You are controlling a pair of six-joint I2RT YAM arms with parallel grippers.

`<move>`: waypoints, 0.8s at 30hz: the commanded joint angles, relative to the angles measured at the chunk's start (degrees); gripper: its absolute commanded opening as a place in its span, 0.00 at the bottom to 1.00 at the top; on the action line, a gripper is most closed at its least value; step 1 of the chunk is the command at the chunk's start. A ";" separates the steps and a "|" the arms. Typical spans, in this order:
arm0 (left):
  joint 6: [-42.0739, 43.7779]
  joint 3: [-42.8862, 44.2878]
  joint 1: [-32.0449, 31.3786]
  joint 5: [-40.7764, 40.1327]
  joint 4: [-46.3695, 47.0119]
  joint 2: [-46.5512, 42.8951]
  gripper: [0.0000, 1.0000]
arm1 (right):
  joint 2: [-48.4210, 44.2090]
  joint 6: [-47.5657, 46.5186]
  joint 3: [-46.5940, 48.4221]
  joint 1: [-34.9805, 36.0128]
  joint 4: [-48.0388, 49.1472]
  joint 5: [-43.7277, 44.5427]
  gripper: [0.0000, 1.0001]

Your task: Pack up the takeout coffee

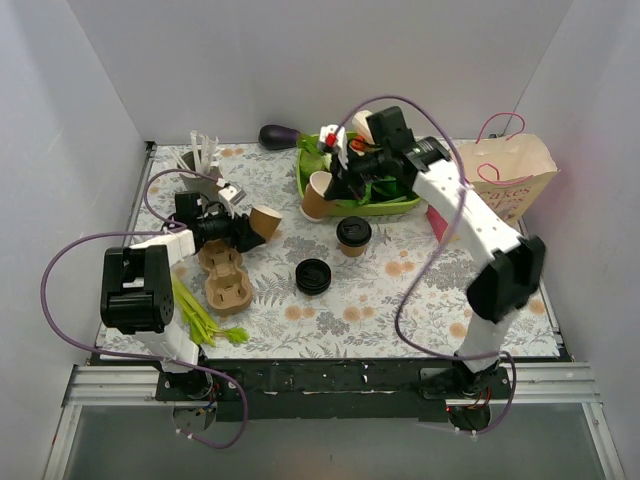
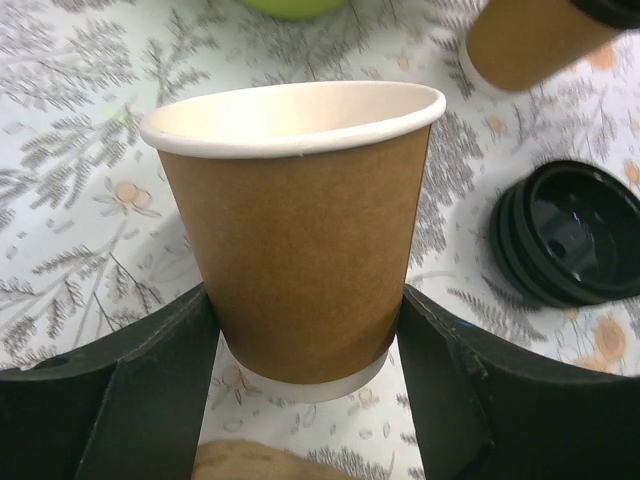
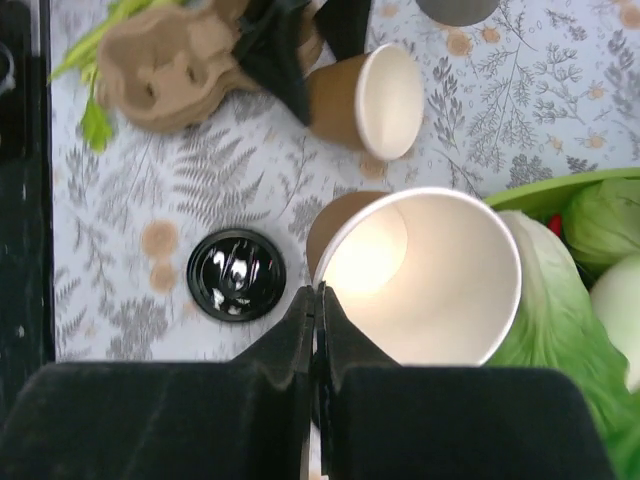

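The left gripper (image 2: 305, 310) clamps a tipped cup (image 2: 300, 215), mouth toward the overhead frame's top; the right gripper (image 3: 318, 300) pinches a second cup (image 3: 430, 270) by its rim, base visible there.

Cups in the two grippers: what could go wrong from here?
The right gripper pinches its cup by the thin rim alone, so the cup could crumple, twist or drop. The left gripper holds its cup low near the base and tilted, so it might slip out. Both cups are open; the lids lie apart on the table.
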 commanded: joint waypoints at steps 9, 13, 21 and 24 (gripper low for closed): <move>-17.62 -7.83 -9.26 -14.61 48.61 3.68 0.59 | -30.50 -21.59 -30.65 4.06 -8.90 17.00 0.01; -16.65 -7.40 -11.20 -16.82 52.48 7.39 0.59 | -31.30 -21.06 -32.33 4.06 -9.69 18.94 0.01; -15.34 1.46 -12.43 -18.75 45.38 12.57 0.59 | -31.74 -21.67 -34.71 4.15 -10.04 20.70 0.01; -13.50 3.76 -13.05 -18.14 42.13 14.42 0.60 | -31.83 -23.26 -36.03 4.15 -10.30 21.23 0.01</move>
